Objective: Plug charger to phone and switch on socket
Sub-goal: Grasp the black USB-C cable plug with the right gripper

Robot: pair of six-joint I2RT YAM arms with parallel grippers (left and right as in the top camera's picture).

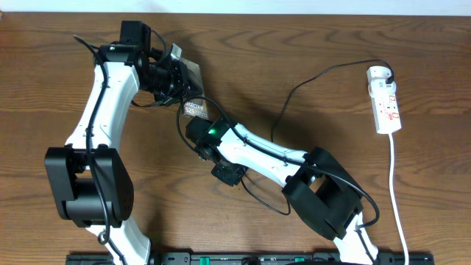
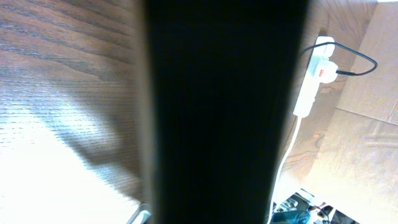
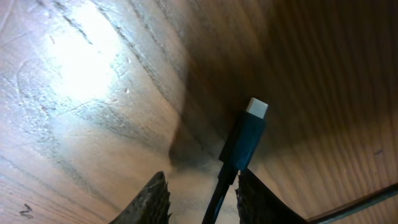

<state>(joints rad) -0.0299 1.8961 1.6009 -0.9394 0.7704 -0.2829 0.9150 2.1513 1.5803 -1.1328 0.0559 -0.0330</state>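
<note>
My left gripper [image 1: 174, 73] is shut on the phone [image 1: 190, 76], which it holds tilted at the back left. In the left wrist view the phone [image 2: 224, 112] is a wide dark band that hides the fingers. My right gripper [image 1: 197, 126] sits just below the phone's lettered end. In the right wrist view its fingers [image 3: 202, 196] are apart, and the charger's black plug [image 3: 244, 140] and cable run between them, against the right finger. The charger cable [image 1: 294, 92] runs to the white adapter [image 1: 378, 73] in the socket [image 1: 385, 103], which also shows in the left wrist view [image 2: 309, 87].
The socket's thick white cord [image 1: 396, 191] runs down the right side to the front edge. Slack black cable loops under the right arm [image 1: 257, 199]. The wooden table [image 1: 294, 37] carries everything. Both arm bases stand at the front.
</note>
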